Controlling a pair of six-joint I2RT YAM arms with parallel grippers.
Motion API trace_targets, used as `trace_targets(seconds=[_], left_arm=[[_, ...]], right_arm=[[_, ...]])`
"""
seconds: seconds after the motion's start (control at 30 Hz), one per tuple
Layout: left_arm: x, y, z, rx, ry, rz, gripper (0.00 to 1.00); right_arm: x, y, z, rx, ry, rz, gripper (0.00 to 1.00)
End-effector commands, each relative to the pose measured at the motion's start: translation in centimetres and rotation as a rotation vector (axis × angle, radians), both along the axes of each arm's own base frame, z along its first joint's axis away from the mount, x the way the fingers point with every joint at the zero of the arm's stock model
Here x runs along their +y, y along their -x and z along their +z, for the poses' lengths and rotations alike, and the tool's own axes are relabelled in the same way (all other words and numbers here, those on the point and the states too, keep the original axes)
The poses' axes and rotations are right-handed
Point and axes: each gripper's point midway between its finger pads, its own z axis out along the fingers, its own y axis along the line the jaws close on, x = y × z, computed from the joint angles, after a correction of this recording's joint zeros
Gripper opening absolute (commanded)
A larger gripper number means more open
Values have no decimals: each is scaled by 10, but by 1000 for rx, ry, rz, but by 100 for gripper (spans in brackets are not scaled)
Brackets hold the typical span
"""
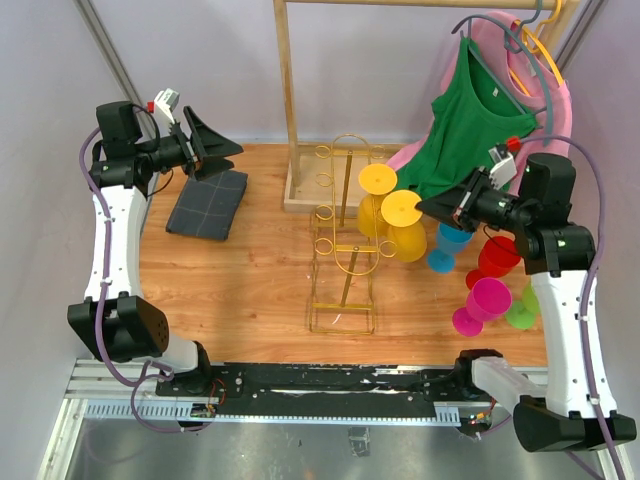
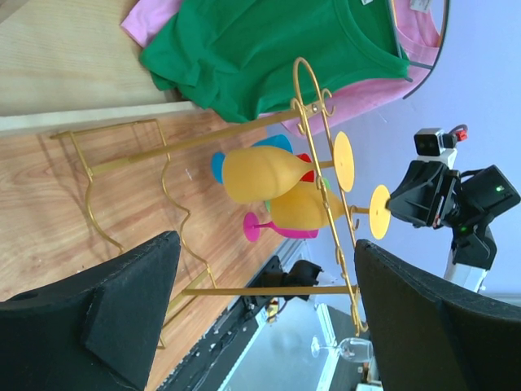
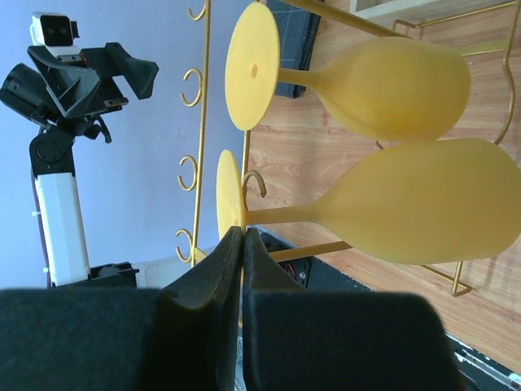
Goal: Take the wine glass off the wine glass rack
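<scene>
**Figure.** Top, left-wrist and right-wrist views of the removal task partway through. The wine glass rack (image 1: pixel 345 262) stood at the middle of the tabletop (image 1: pixel 230 280). Two yellow glasses were upside down at the rack's right side, one with its stem in a hook and the other held out of its hook by the right pincer, both with their feet uppermost. The wine glass (image 1: pixel 405 240) was the one nearer the right arm, and a second yellow glass (image 1: pixel 372 215) hung just beside it, toward the rack's far end.

The right pincer (image 1: pixel 432 205) was level with the top of the rack. Its fingers (image 3: pixel 207 277) were pressed together with no visible gap, and their tips sat at the rim of the wine glass's foot. That rim was caught between them.

The left pincer (image 2: pixel 264 244) was spread wide and carried nothing. It was well apart from the rack on its left, near a dark folded cloth (image 1: pixel 207 203). Several coloured glasses (image 1: pixel 490 295) stood on the tabletop to the right of the rack.

**Progress, as judged.** The approach, the grip and the unhooking appeared to be complete, since the wine glass was held by its foot and was out of its hook. What was left was to carry the wine glass clear of the rack without knocking its neighbour.
</scene>
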Motion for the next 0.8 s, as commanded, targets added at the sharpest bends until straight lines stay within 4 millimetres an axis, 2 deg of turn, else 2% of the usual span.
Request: trace_targets(seconds=[0.0,0.13,0.23,0.33,0.47,0.6,0.7,0.77], left_arm=[[-4,12,11,-31,3,-34,92],[-4,13,16,-48,-7,-36,92],[-4,12,25,-75,-14,-33,92],[-1,10,41,-121,-29,-18,92],[9,8,84,-242,-24,18,92],[13,7,140,-396,46,26,92],[11,10,166,-458,125,14,93],[12,6,173,-462,159,26,94]], right_arm=[[-14,10,11,-30,20,-36,1],[-30,15,32,-72,77,-98,1],[-37,14,60,-130,83,-131,1],[-41,11,97,-212,78,-153,1],[-43,2,155,-367,69,-175,1],[-35,-25,204,-490,-92,-148,1],[-23,-40,241,-570,-239,-90,1],[-8,-47,255,-589,-271,-36,1]])
